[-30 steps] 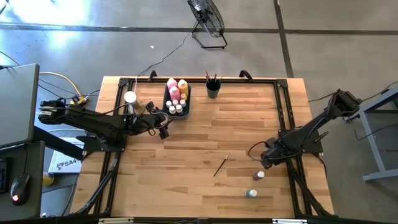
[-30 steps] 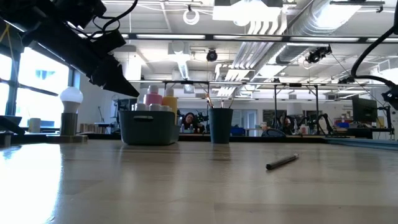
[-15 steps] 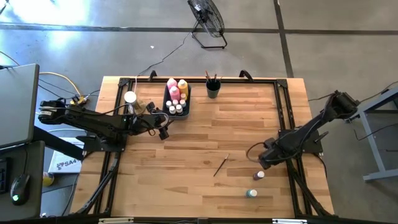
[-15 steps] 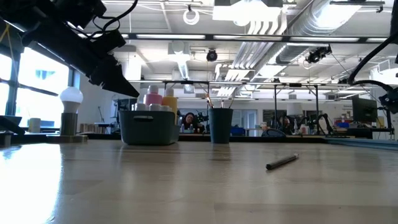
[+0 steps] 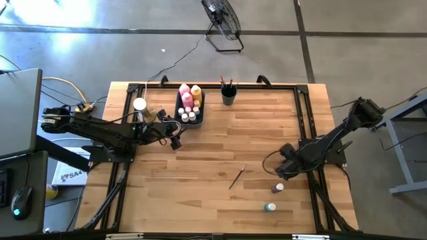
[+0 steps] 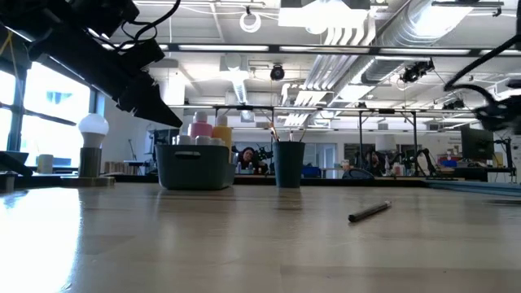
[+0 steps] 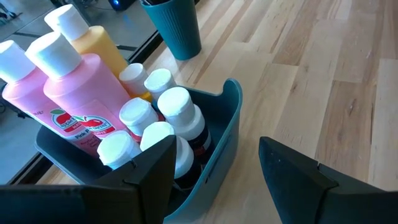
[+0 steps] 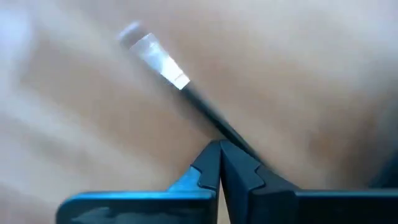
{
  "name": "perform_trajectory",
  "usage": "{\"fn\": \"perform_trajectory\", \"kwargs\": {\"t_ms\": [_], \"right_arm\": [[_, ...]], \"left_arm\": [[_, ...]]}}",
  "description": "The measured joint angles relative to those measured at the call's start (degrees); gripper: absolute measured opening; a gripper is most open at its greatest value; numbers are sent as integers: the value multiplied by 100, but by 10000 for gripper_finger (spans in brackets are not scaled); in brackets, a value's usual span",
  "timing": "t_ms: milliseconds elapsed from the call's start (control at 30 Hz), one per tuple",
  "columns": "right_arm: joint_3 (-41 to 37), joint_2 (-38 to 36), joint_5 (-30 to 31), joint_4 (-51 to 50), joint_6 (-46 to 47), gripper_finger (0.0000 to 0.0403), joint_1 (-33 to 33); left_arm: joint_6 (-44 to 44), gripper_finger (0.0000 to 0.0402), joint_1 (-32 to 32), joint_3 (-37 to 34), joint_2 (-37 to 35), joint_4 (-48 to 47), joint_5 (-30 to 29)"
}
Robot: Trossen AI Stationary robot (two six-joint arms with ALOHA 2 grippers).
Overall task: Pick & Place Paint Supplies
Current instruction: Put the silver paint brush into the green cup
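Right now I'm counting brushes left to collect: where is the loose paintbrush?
In the high view the paintbrush lies flat on the bare table, near the middle, between the shut right pincer and the bin.

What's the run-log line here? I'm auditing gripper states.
left gripper: jaws open, at dark bin of white-capped paint bottles | right gripper: jaws shut, holding a dark-handled paintbrush | another thin dark paintbrush: on table

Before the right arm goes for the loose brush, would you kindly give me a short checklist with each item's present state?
1. Thin dark-handled paintbrush lying free on the wooden table: ok.
2. Right claw open for pickup: not ok, shut.
3. Right claw over the brush: not ok, off to its side.
4. Left claw open, empty, by the dark teal bin: ok.
5. Dark teal cup upright: ok.
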Motion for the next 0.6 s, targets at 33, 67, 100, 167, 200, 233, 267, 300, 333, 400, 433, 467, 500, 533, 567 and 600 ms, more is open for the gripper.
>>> {"fn": "perform_trajectory", "kwargs": {"t_ms": [33, 67, 100, 167, 200, 233, 267, 300, 333, 400, 433, 467, 500, 533, 567, 600], "right_arm": [[16, 9, 306, -3, -58, 2, -11], [35, 9, 547, -12, -80, 2, -17], [51, 2, 750, -27, -102, 2, -19], [66, -3, 1025, -13, -105, 2, -40], [67, -2, 1057, -12, -132, 2, -80], [67, -2, 1057, -13, -209, 2, -123], [68, -3, 1041, -10, -271, 2, -164], [68, -4, 1031, 19, -351, 2, -201], [69, -4, 1016, 80, -414, 2, -233], [125, -15, 966, 128, -610, 2, -295], [177, -27, 965, 119, -724, 2, -322], [254, -46, 971, 72, -853, 2, -364], [353, -65, 1026, 16, -985, 2, -409], [472, -89, 1098, -66, -1112, 2, -452], [604, -114, 1167, -217, -1228, 2, -499], [744, -143, 1236, -414, -1330, 2, -556]], "left_arm": [[0, 223, 0, 0, 0, 0, 0], [0, 223, 0, 0, 0, 0, 0], [0, 223, 0, 0, 0, 0, 0], [0, 223, 0, 0, 0, 2, 0], [1, 223, 0, 0, 0, 7, 0], [1, 223, 0, 0, 0, 11, -1], [0, 223, 0, 0, 0, 11, -1], [0, 223, 0, 0, 0, 11, -2], [2, 223, 0, 0, 0, 11, -2], [2, 223, 0, 0, 0, 11, -2], [7, 223, 0, 0, 0, 9, -2], [7, 223, 0, 0, 0, 11, -2], [9, 223, 0, 0, 0, 11, -2], [12, 223, 0, 0, 0, 11, -2], [19, 223, 0, 0, 0, 11, -2], [20, 223, 0, 0, 0, 11, -4]]}}
